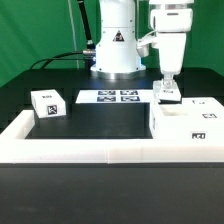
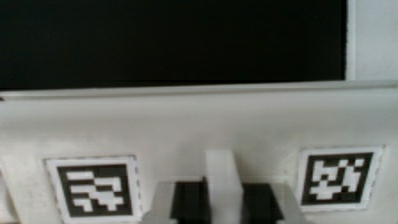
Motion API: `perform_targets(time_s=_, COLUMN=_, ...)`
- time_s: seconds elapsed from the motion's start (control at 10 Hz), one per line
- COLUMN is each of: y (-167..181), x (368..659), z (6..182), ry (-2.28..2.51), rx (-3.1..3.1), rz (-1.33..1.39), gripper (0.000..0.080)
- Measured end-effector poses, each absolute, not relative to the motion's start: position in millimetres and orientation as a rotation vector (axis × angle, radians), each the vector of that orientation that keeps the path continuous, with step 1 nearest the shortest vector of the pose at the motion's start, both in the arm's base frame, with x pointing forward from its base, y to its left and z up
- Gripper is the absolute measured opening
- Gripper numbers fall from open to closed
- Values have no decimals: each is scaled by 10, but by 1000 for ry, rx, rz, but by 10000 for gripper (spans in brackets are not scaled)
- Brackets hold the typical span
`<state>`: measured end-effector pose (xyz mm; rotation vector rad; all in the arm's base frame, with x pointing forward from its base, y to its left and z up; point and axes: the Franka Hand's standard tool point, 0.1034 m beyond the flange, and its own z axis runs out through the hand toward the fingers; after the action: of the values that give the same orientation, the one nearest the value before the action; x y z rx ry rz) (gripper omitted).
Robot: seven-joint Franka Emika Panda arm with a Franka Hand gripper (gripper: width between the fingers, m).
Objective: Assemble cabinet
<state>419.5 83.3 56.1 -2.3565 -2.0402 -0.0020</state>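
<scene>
Gripper (image 1: 168,88) is pinched on a thin upright rib of a white cabinet part (image 1: 170,98). In the wrist view the dark fingers (image 2: 187,203) press each side of the rib, with one tag on either side. This part is just beside the open cabinet body (image 1: 190,125) at the surface's (image 1: 100,122) near corner on the exterior view's right; cannot tell if they touch. Small white block (image 1: 47,103) is well apart by the left edge, the marker board (image 1: 108,97) lies mid-surface toward the far edge, and the border rail (image 1: 90,150) runs along the near edge.
</scene>
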Motion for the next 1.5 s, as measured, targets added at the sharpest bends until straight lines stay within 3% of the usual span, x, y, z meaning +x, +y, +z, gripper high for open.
perform_targets(time_s=0.7, y=781, x=4322, z=606, ry=-2048, rx=-2358, rz=-1, gripper=68)
perform_targets(time_s=0.9, y=735, x=4490, z=677, ry=-2065, rx=-2349, rz=24, gripper=68)
perform_targets(time_s=1.5, y=697, x=4643, z=655, ry=-2060, rx=-2344, rz=29, gripper=68)
